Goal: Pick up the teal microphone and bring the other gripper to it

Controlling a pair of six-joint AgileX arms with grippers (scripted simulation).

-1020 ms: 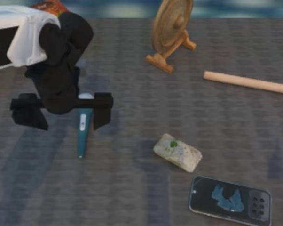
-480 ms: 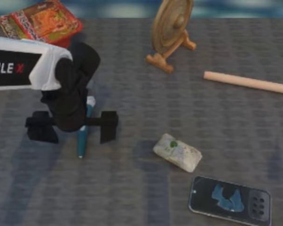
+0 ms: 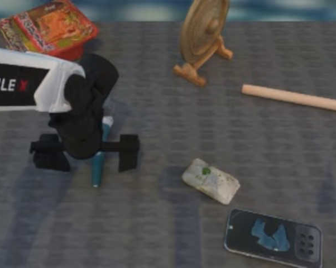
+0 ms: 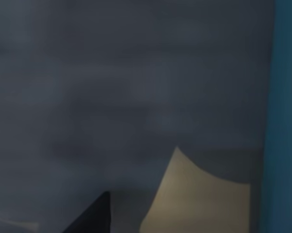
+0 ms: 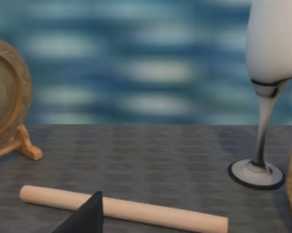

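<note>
The teal microphone (image 3: 97, 166) is seen lying on the table (image 3: 157, 234) at the left, its white head toward the far side and its handle toward the near edge. It is straddled from above by the left gripper (image 3: 87, 152), whose fingers are spread wide apart to either side of the handle, presumably so that they can be closed across its slim body; nothing is clamped yet. In the left wrist view the teal body (image 4: 284, 116) is seen very close. The right gripper is not seen in the top view; its wrist camera faces the wooden rod (image 5: 121, 208) at the far right.
</note>
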